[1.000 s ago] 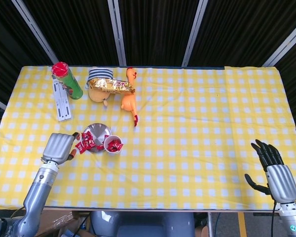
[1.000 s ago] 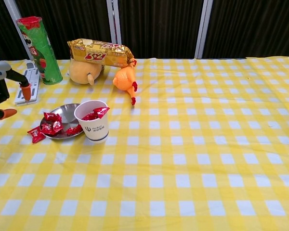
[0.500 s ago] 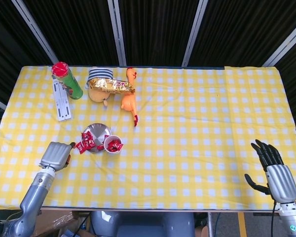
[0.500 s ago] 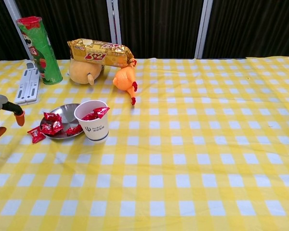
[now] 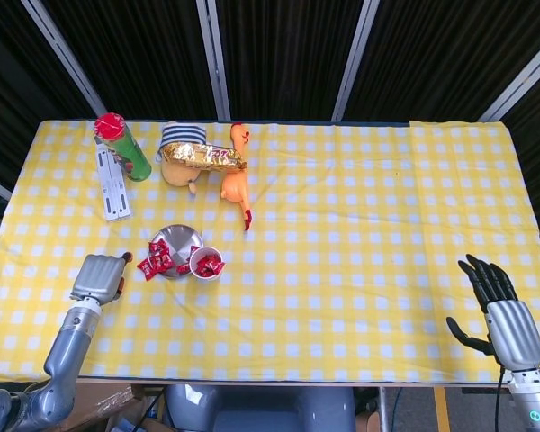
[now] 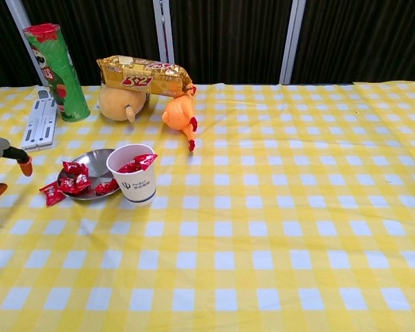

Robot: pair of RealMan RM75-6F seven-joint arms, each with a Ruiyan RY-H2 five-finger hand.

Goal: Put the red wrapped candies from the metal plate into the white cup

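The metal plate (image 5: 182, 238) (image 6: 97, 162) sits left of centre with several red wrapped candies (image 5: 159, 257) (image 6: 75, 178) on it; one candy (image 6: 52, 194) lies on the cloth at its left rim. Touching the plate's right side, the white cup (image 5: 206, 263) (image 6: 133, 173) holds red candies. My left hand (image 5: 97, 278) (image 6: 1, 166) hovers left of the plate, fingers apart, holding nothing. My right hand (image 5: 497, 309) hovers over the table's front right edge, fingers spread and empty; the chest view does not show it.
Behind the plate stand a green chips can (image 5: 121, 146) (image 6: 54, 62), a white flat strip (image 5: 111, 184), a gold snack bag (image 5: 202, 157) on a plush toy (image 6: 121, 102), and an orange rubber chicken (image 5: 237, 184) (image 6: 180, 114).
My left hand has drawn back from the plate toward the table's front left, leaving the candies where they lay. The right hand has not moved.
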